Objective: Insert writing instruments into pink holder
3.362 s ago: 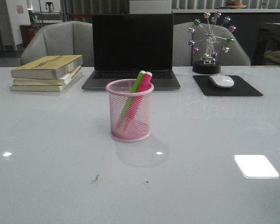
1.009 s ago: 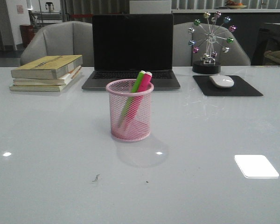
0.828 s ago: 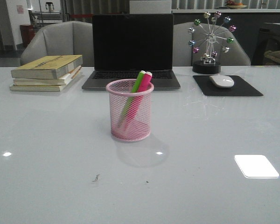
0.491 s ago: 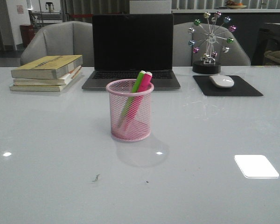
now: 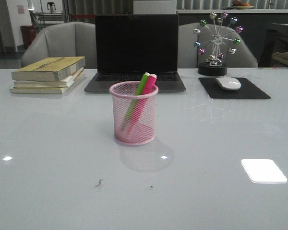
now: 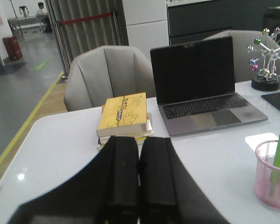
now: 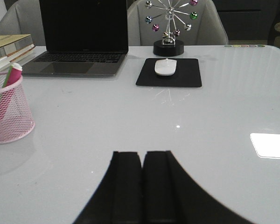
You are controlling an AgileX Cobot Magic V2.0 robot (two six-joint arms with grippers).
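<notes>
The pink holder (image 5: pixel 133 120) stands upright in the middle of the white table. Inside it lean the lime green marker (image 5: pixel 139 93) and the pink marker (image 5: pixel 146 91), side by side, their whitish cap ends sticking above the rim. Neither arm shows in the front view. In the left wrist view my left gripper (image 6: pixel 139 140) is shut and holds nothing, well away from the holder (image 6: pixel 272 175) and the green marker (image 6: pixel 279 154). In the right wrist view my right gripper (image 7: pixel 143 154) is shut and holds nothing, far from the holder (image 7: pixel 9 112).
Behind the holder stands an open laptop (image 5: pixel 136 50). A stack of books (image 5: pixel 48 74) lies at the back left. At the back right are a white mouse (image 5: pixel 228 83) on a black pad (image 5: pixel 234 88) and a ferris-wheel ornament (image 5: pixel 213 43). Grey chairs stand beyond the table.
</notes>
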